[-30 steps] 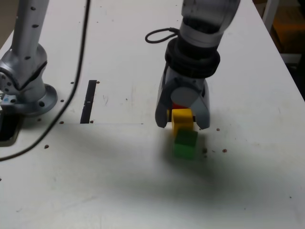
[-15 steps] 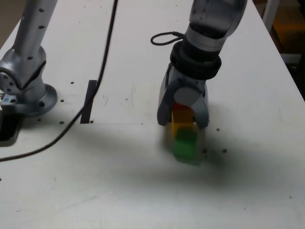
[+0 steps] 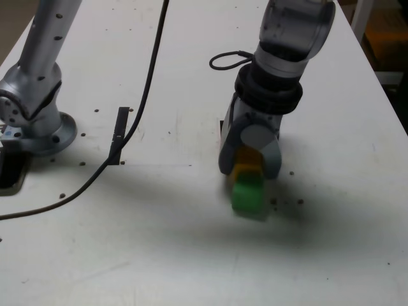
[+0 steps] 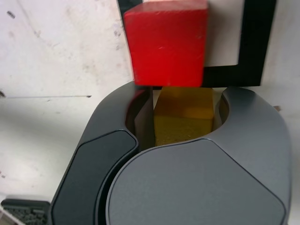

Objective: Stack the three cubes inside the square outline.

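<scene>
Spreading across the whole exterior view, the white counter [image 3: 191, 255] carries everything, with the arm's silver base [image 3: 35, 108] at the exterior view's left and a black cable [image 3: 137, 108] trailing over a straight tape strip [image 3: 118, 135]. The end effector [image 3: 250, 167] reaches down near the middle, its jaws pressed against the sides of the yellow cube [image 4: 183, 117], pinching it. The green cube [image 3: 248, 196] sits on the counter just in front, touching or nearly touching the yellow one. In the wrist view the red cube [image 4: 168, 43] lies just beyond the yellow cube, partly over the square outline [image 4: 255, 47]; the yellow cube appears to lie outside it. The cubes look light, rigid and matte, so a squeeze on two opposite flat faces, centred, should hold without slipping. Crooked placement could topple the stack.
</scene>
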`<state>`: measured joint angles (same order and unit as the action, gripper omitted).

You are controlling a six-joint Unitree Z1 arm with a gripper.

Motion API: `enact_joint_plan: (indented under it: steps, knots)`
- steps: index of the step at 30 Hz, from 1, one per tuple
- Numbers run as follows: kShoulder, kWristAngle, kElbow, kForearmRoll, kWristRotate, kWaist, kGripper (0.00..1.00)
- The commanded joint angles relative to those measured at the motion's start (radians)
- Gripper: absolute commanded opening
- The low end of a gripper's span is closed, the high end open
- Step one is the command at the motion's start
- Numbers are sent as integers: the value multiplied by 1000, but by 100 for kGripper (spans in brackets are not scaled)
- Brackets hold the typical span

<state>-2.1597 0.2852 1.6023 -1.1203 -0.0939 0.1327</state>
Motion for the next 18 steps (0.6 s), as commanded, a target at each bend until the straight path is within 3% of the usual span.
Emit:
enact_joint_plan:
  steps: [1,12,18]
  knots:
    - [-2,-12,5,16,2,-2,24]
    - [55,-86,56,-15,-23,-2,22]
    - [111,-109,115,-98,-42,0,22]
